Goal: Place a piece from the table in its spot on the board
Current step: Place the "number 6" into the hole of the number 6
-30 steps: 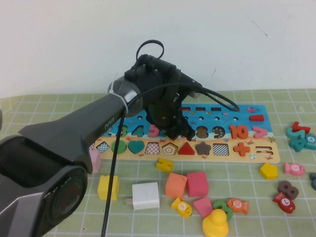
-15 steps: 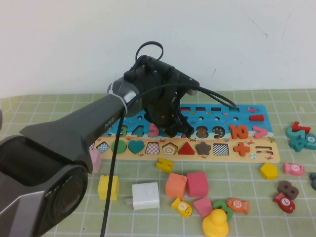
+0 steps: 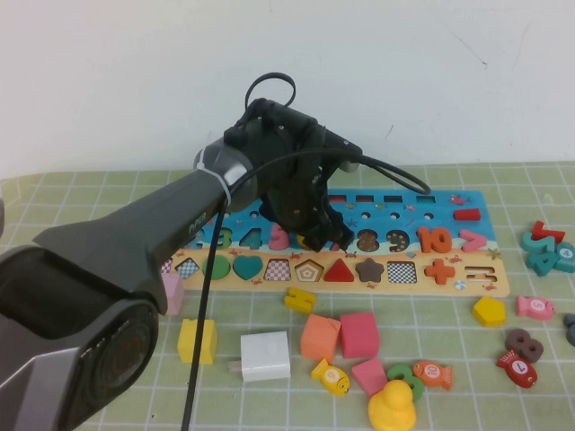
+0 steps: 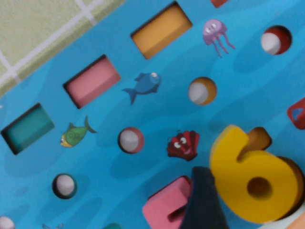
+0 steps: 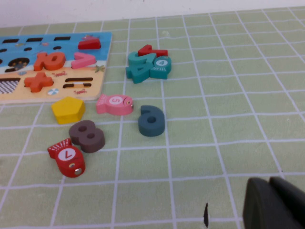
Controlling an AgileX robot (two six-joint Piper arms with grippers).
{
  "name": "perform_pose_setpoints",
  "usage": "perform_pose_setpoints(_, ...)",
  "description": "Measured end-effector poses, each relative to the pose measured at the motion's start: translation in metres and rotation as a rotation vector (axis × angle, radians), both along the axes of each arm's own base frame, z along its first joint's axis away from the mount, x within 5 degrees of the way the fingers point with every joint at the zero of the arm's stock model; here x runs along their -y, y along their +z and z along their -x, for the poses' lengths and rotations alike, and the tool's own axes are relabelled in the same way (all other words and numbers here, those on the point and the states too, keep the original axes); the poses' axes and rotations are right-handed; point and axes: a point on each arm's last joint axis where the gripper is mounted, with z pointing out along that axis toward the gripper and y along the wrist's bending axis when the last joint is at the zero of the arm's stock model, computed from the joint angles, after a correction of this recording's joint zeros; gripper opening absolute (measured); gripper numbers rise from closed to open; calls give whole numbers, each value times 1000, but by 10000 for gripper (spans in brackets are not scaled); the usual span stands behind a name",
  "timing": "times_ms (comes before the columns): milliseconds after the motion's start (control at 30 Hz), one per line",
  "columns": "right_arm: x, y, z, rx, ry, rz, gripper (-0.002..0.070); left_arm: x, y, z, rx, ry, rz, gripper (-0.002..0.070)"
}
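The board (image 3: 454,218) lies across the light green table mat (image 3: 108,180); its blue part fills the left wrist view (image 4: 157,119). My left gripper (image 3: 323,235) is low over the middle of the numeral row. It is shut on the yellow 6 (image 4: 252,181). One dark finger (image 4: 202,200) presses the numeral's side, next to a pink numeral (image 4: 167,207). The 6 sits over its brown recess, slightly off from it. In the high view the arm partly hides the 6. My right gripper (image 5: 269,205) is shut and empty, low over bare mat to the right of the board.
Loose pieces lie in front of the board: a yellow cube (image 3: 197,341), a white block (image 3: 265,356), orange (image 3: 320,337) and pink (image 3: 358,334) cubes and a yellow duck (image 3: 392,406). To the right are teal numerals (image 5: 145,67), a yellow pentagon (image 5: 68,109), a brown 8 (image 5: 87,136) and a dark blue 6 (image 5: 151,120).
My left gripper has shifted slightly over the numeral row. Nothing else has moved.
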Motion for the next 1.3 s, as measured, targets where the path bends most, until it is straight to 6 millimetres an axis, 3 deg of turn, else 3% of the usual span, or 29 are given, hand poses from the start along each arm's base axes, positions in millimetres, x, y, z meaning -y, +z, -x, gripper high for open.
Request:
perform_pose_setpoints(367, 0, 0, 0, 0, 0, 0, -3, -2, 10, 4, -13, 3, -7, 453)
perform_pose_setpoints(567, 0, 0, 0, 0, 0, 0, -3, 0, 42, 0, 60, 5, 33, 445)
perform_pose_setpoints(667, 0, 0, 0, 0, 0, 0, -2, 1, 53, -3, 103, 4, 57, 371)
perform_pose_setpoints(800, 0, 0, 0, 0, 0, 0, -3, 0, 57, -4, 130, 2, 51, 125)
perform_pose_setpoints(900, 0, 0, 0, 0, 0, 0, -3, -1, 51, -7, 138, 3, 18, 37)
perform_pose_setpoints(1133, 0, 0, 0, 0, 0, 0, -3, -2, 27, -17, 146, 54, -30, 2)
perform_pose_setpoints(1300, 0, 0, 0, 0, 0, 0, -2, -4, 21, -19, 119, 77, -6, -1)
